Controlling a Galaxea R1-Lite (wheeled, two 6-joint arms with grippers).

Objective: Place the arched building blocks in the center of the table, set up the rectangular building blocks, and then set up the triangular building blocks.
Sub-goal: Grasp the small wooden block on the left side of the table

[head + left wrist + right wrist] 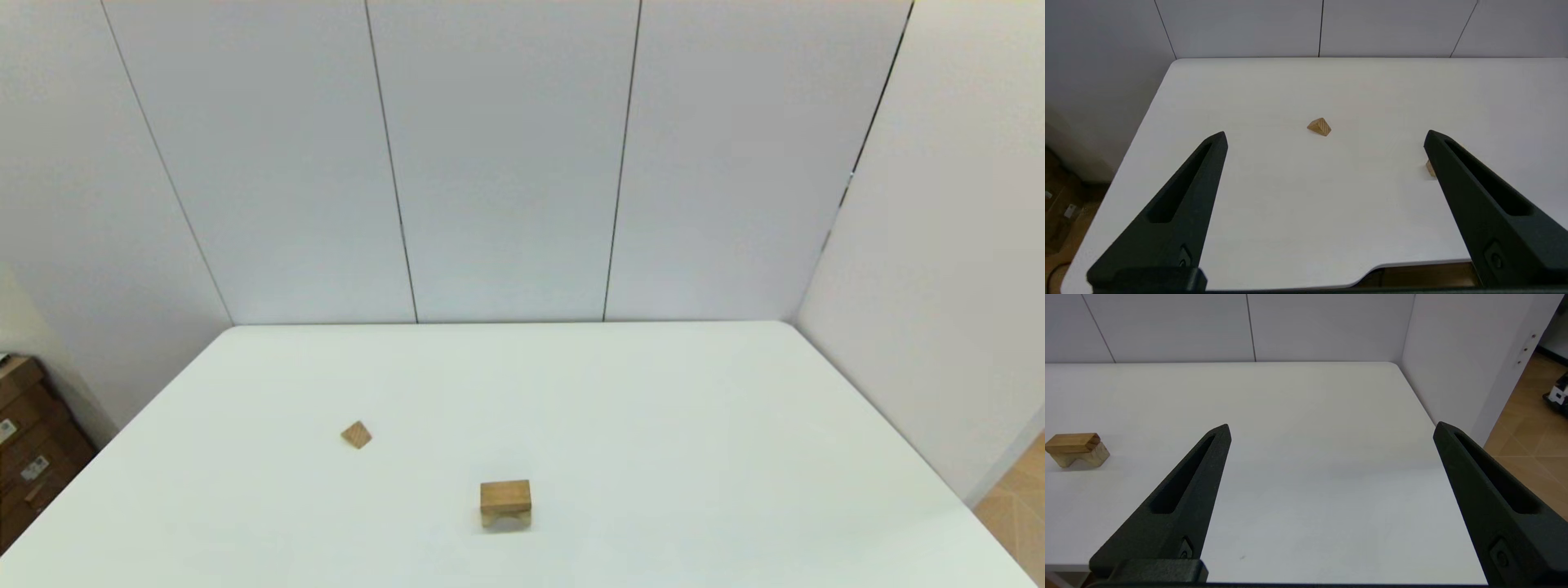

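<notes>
Head view, table: white, with panel walls behind it; neither arm shows here.
Head view, arch: stands on the table near the front edge, about the middle of the width, cut-out facing down.
Head view, brick: lies flat on top of the arch, touching it, edges about in line with it.
Head view, wedge: lies alone on the table, to the left of the stack and a little farther back, well apart from it.
Head view, boxes: brown cardboard boxes on the floor beside the left edge of the table.

Left wrist view, left gripper: held back above the near edge of the table, jaws released and wide apart, nothing between them.
Left wrist view, wedge: on the table ahead of the fingers, not touched.
Left wrist view, stack: only a small corner of wood shows beside one finger; I cannot tell which block it is.

Right wrist view, right gripper: also held back above the near edge, jaws released and wide apart, empty.
Right wrist view, arch: far toward the robot's left, well apart from the fingers.
Right wrist view, brick: darker wood, rests on the arch.
</notes>
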